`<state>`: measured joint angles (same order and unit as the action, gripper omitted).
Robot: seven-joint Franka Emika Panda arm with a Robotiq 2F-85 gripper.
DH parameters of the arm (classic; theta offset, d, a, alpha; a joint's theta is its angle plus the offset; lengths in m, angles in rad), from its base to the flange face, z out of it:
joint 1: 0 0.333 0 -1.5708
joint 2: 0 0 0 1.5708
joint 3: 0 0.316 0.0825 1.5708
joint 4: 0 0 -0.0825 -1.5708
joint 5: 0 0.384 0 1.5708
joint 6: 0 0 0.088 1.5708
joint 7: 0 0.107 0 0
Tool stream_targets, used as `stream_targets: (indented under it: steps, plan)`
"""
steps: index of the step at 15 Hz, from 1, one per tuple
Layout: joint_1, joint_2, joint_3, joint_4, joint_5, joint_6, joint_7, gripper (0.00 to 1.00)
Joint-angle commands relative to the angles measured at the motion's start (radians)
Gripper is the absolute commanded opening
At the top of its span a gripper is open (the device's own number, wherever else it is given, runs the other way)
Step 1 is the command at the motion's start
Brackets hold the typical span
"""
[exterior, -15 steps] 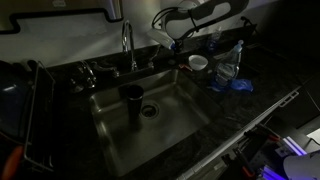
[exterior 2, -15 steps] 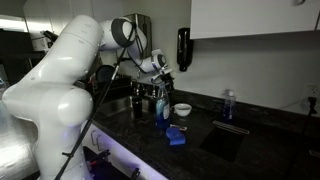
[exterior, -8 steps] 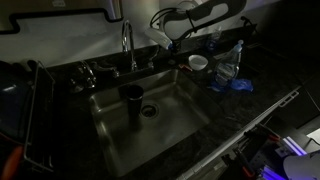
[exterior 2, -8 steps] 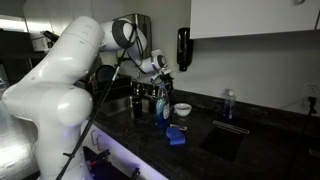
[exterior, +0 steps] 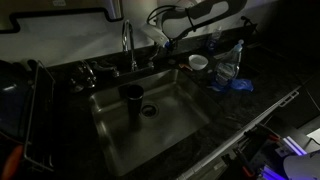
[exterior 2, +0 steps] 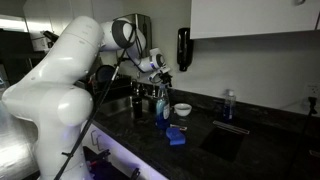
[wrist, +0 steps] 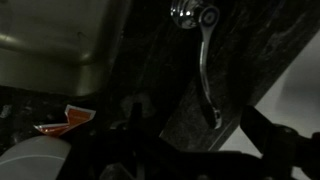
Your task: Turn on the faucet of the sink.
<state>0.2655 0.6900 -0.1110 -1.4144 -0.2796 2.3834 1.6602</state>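
Observation:
The faucet is a tall chrome gooseneck at the back rim of the grey steel sink. In the wrist view a thin chrome lever handle lies over the black speckled countertop, and its tip reaches in between my two dark fingers. My gripper is open and holds nothing. In both exterior views the gripper hovers just beside the faucet base, above the counter's back edge. A corner of the sink basin shows at the upper left of the wrist view.
A dark cup stands in the basin next to the round drain. A white bowl, a clear bottle and a blue sponge sit on the counter beside the sink. A dish rack stands on the opposite side.
My gripper has shifted slightly closer to the faucet. Nothing else has moved.

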Motion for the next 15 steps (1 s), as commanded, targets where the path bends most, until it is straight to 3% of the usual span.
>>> stream_targets:
  steps: [1,15]
  plan:
    - [0.001,0.019,0.007,0.039,0.021,0.073,-0.014,1.0]
    - [0.02,0.099,-0.039,0.068,0.002,0.083,-0.009,1.0]
